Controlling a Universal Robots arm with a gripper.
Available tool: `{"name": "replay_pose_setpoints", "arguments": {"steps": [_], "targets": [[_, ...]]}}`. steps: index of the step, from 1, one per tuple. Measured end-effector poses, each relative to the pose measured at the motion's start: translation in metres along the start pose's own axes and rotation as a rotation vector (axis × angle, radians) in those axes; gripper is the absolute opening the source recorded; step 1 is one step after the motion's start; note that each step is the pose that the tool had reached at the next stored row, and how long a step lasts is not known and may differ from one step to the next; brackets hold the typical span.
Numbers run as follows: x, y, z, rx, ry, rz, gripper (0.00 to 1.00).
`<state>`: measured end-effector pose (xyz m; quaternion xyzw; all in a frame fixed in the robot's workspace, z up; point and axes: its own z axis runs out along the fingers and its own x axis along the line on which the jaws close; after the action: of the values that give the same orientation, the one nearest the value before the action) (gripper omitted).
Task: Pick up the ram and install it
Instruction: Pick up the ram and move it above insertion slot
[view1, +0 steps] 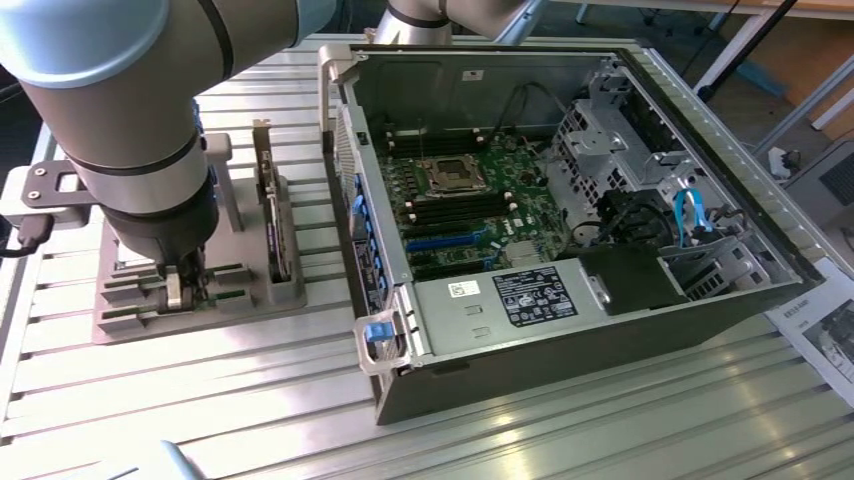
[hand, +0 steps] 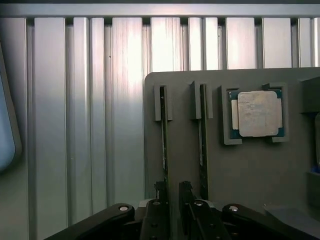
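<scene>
Two slim green ram sticks stand on edge in slots of a grey holder plate (hand: 250, 170). In the wrist view one ram stick (hand: 163, 135) runs right up to one of my fingertips (hand: 160, 192); the other ram stick (hand: 202, 145) lies just outside the other fingertip. My gripper (hand: 172, 197) is open, with a narrow gap showing bare plate between its fingers. In the exterior view the gripper (view1: 180, 288) is down at the holder (view1: 120, 320), at that view's left. The open computer case (view1: 747, 300) shows its motherboard (view1: 467, 200).
A square silver processor chip (hand: 257, 114) sits in a pocket of the holder beside the sticks. An upright expansion card (view1: 274, 225) stands on the holder between my arm and the case. A ribbed metal table (view1: 267, 420) lies under everything.
</scene>
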<state>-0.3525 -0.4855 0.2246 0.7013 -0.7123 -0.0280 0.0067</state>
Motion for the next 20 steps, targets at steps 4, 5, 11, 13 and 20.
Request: {"name": "replay_pose_setpoints", "arguments": {"steps": [4,5,11,13,20], "targets": [[0.0000,-0.0001,0.0030,0.0000,0.0000,0.000,0.24],[0.0000,-0.0002,0.0040,0.0001,0.0000,0.000,0.24],[0.0002,-0.0004,0.0094,-0.0003,0.0003,-0.001,0.24],[0.0002,-0.0004,0.0096,-0.0002,0.0003,-0.005,0.24],[0.0002,-0.0004,0.0097,-0.0005,0.0008,-0.017,0.24]]}}
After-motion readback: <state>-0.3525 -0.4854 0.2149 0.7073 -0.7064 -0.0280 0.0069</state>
